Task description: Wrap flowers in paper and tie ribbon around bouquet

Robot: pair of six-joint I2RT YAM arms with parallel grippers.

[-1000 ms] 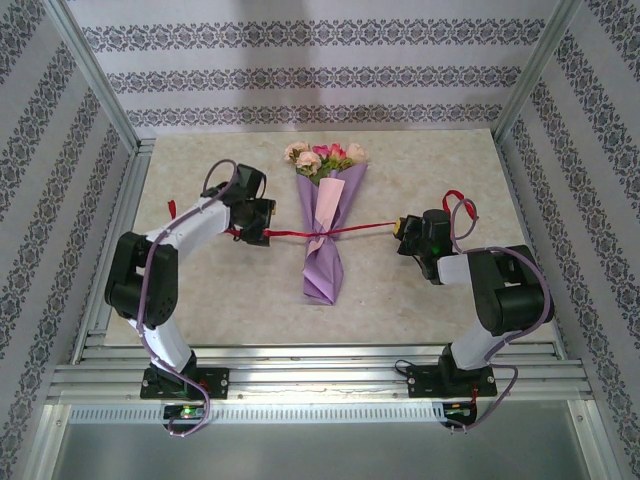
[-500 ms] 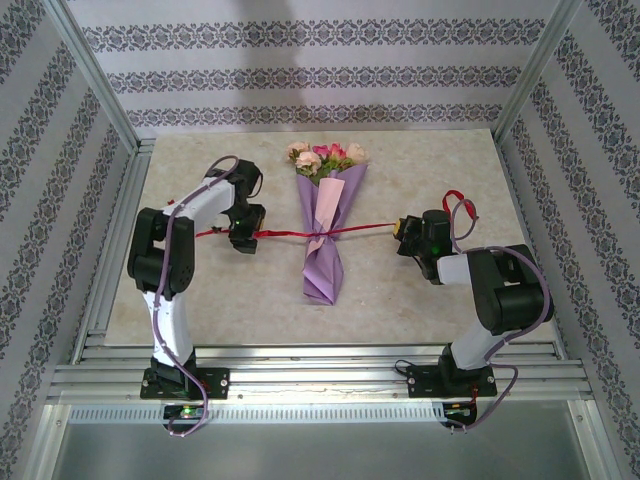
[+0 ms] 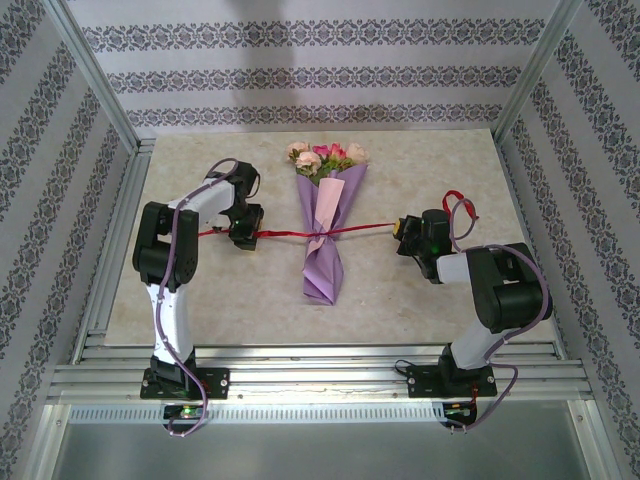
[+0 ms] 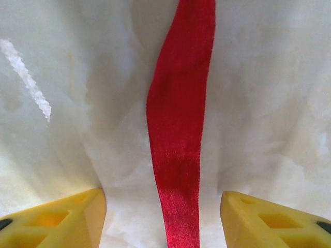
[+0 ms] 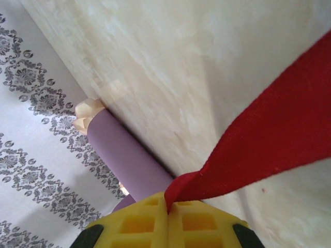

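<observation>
The ribbon point(image 3: 285, 235) runs red across the bouquet point(image 3: 322, 255) on the table point(image 3: 420, 160), between my left gripper point(image 3: 245, 238) and right gripper point(image 3: 400, 228); any knot is too small to read from above. Left wrist: it lies flat between my 2 wide-apart fingers point(image 4: 67, 214), ungripped. Right wrist: jaws clamped on its twisted end. Limp, thin, likely slippery; I'd pinch it flat, close to the paper point(image 5: 129, 155).

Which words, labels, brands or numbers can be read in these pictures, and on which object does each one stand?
No readable text anywhere.
The bouquet, the ribbon and the table carry no writing.
The walls bear an ornamental pattern, no letters.
</observation>
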